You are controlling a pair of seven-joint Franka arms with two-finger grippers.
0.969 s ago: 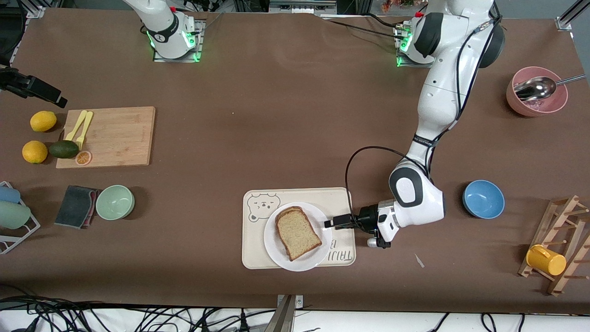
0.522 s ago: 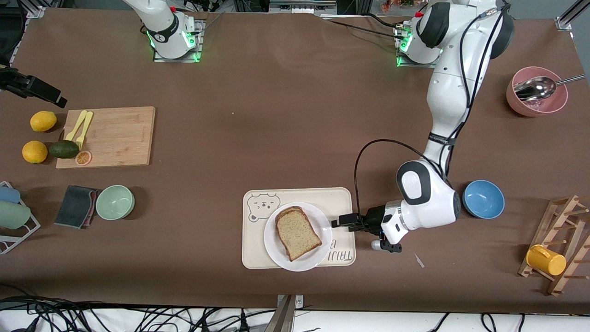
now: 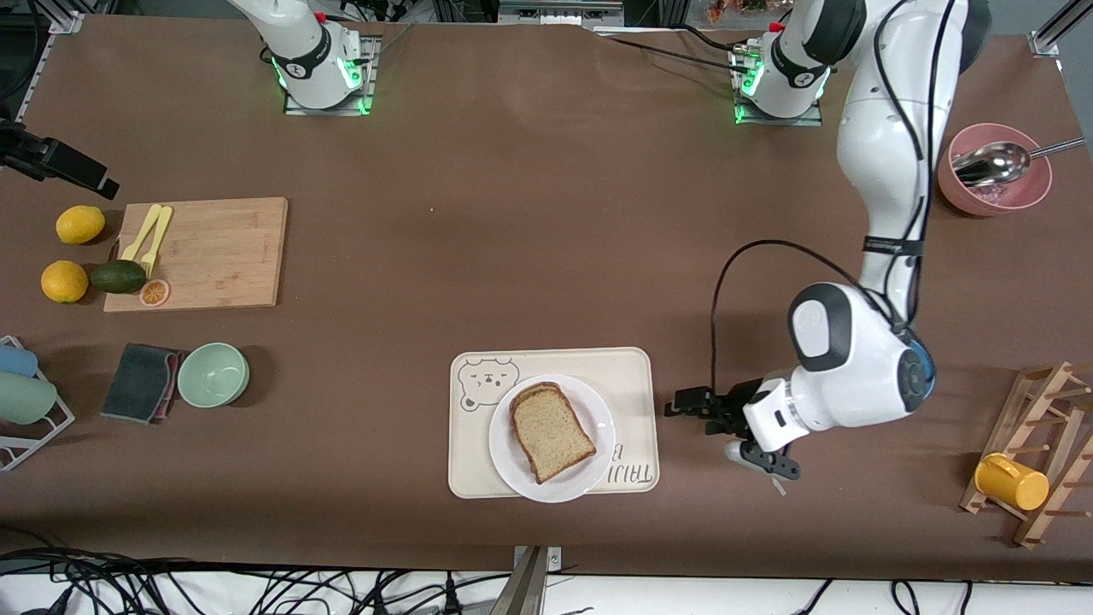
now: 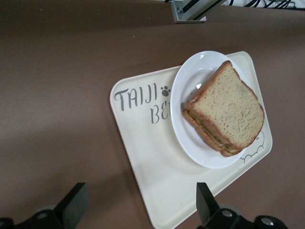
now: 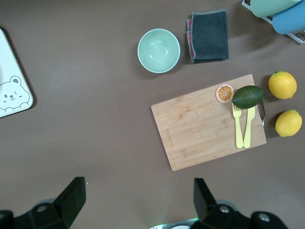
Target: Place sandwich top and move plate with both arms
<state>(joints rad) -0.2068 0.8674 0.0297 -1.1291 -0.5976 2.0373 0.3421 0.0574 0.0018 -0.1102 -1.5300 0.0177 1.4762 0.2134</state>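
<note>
The sandwich top (image 3: 551,430) lies on the white plate (image 3: 600,408), stacked on another slice, as the left wrist view (image 4: 228,107) shows. The plate (image 4: 190,81) sits on the cream bear-print tray (image 3: 632,367). My left gripper (image 3: 683,400) is open and empty, low over the table just off the tray's edge toward the left arm's end; its fingers (image 4: 74,205) are clear of the tray. My right gripper (image 5: 138,200) is open and empty, waiting high over the table between its base and the cutting board.
A wooden cutting board (image 3: 205,256) with yellow cutlery, an avocado and lemons, a pale green bowl (image 3: 213,373) and a dark cloth (image 3: 141,382) lie toward the right arm's end. A pink bowl with a spoon (image 3: 995,184) and a wooden rack with a yellow cup (image 3: 1012,483) are toward the left arm's end.
My left gripper has drawn back from the plate's rim, off the tray, toward the left arm's end. The plate and bread have not moved. The right arm has barely moved.
</note>
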